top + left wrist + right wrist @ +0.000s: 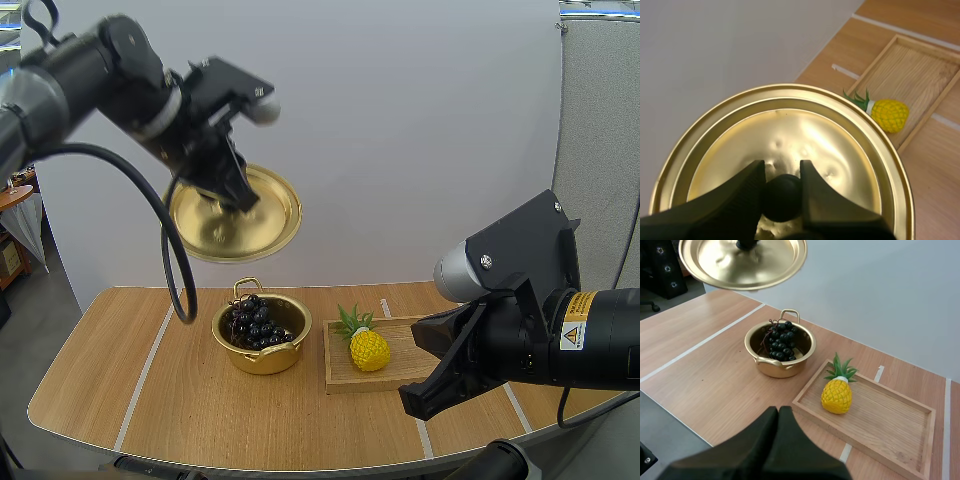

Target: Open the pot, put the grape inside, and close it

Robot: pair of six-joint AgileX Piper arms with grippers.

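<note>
A gold pot [262, 335] stands open on the table with a bunch of dark grapes [254, 322] inside it; the right wrist view shows the pot [781, 351] and grapes [780, 341] too. My left gripper [238, 193] holds the gold lid [236, 214] in the air above and behind the pot. Its fingertips pinch the lid's black knob [782, 196], with the lid [790, 145] spread beneath. My right gripper [425, 392] hovers well above the table's front right, fingers together as one dark wedge [778, 420], holding nothing.
A wooden tray [400, 365] lies to the right of the pot with a yellow toy pineapple [366, 346] on its left end. The tray [890, 415] and pineapple [837, 394] sit just beyond my right gripper. White tape lines cross the table.
</note>
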